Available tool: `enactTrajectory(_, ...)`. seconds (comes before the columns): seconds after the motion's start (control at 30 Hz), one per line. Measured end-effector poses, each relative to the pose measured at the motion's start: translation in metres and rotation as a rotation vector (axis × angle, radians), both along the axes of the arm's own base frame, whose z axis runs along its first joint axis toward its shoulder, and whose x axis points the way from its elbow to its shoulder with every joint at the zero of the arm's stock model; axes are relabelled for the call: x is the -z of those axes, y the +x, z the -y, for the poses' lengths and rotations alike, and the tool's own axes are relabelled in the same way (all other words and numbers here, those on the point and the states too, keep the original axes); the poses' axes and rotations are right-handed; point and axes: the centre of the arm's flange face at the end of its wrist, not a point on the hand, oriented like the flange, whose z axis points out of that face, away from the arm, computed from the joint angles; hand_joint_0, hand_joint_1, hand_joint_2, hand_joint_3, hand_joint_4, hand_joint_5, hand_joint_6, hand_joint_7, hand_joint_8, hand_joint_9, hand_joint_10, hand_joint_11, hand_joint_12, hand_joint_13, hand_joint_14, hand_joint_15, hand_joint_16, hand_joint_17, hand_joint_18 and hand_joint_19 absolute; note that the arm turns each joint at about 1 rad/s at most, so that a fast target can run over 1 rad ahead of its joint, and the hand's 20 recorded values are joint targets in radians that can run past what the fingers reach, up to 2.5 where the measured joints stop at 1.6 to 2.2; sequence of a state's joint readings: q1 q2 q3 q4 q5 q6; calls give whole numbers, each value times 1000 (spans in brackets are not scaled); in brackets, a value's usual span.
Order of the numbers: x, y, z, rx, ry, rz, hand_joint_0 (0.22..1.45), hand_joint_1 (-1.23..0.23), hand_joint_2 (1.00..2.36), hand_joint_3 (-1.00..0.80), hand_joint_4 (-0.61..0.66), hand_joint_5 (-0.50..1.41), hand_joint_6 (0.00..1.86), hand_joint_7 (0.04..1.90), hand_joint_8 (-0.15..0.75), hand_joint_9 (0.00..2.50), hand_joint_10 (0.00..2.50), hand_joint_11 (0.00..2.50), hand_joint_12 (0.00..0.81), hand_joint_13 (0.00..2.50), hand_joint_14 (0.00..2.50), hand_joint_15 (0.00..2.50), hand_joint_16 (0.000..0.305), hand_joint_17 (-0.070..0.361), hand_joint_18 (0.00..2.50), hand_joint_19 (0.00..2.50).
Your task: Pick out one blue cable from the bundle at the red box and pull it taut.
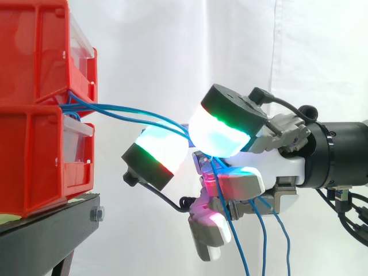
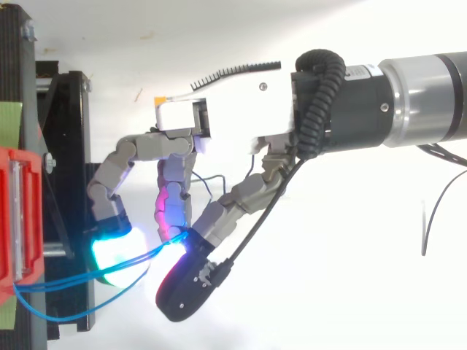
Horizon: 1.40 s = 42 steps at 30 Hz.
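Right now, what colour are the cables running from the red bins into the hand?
The cables are blue; the side view shows it best, against the white curtain.

Bins (image 1: 34, 161) stacked left on stand (image 1: 46, 230); hand (image 1: 270, 167) right (cables (image 1: 132, 112) strung between).

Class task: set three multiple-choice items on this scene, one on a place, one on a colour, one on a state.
1. Where do the cables leave the red bins?
A above the top bin
B between the two stacked bins
C below the bottom bin

2. What colour are the cables?
A blue
B yellow
C white

3. The hand is:
A open, away from the cables
B curled round the cables
C flat against a bin

Answers:
1 B, they emerge from the gap between the bins.
2 A, every strand is blue.
3 B, its fingers wrap the strands.
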State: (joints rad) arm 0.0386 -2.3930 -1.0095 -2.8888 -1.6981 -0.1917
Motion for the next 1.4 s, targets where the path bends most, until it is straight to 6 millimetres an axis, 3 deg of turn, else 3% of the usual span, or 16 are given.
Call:
enactTrajectory(0.5,0,-1,2,2,0,-3,497,-817,1000,-500,16,-88,870,911,299,1521,28,858,420,1208,24,687,57,128,938,753)
enactTrajectory(0.77,1,-1,2,0,0,-4,543,-630,1000,-500,50,-84,839,919,293,1539,27,844,408,1198,24,685,55,124,876,750)
enactTrajectory(0.83,1,-1,2,0,0,-5,603,-583,1000,-500,10,-82,826,971,282,1541,29,857,401,1189,26,684,53,120,855,765)
enactTrajectory(0.97,1,-1,2,0,0,-6,629,-625,1001,-494,-21,-80,833,981,286,1540,30,864,398,1189,26,690,54,121,830,744)
enactTrajectory(1.2,1,-1,2,-1,0,-6,626,-769,1017,-275,-18,-82,860,1040,297,1517,29,874,403,1170,25,695,55,124,811,746)
enactTrajectory(1.4,1,-1,2,0,0,-3,655,-885,1017,-243,-2,-102,892,1005,300,1480,29,906,402,1140,27,696,56,125,789,730)
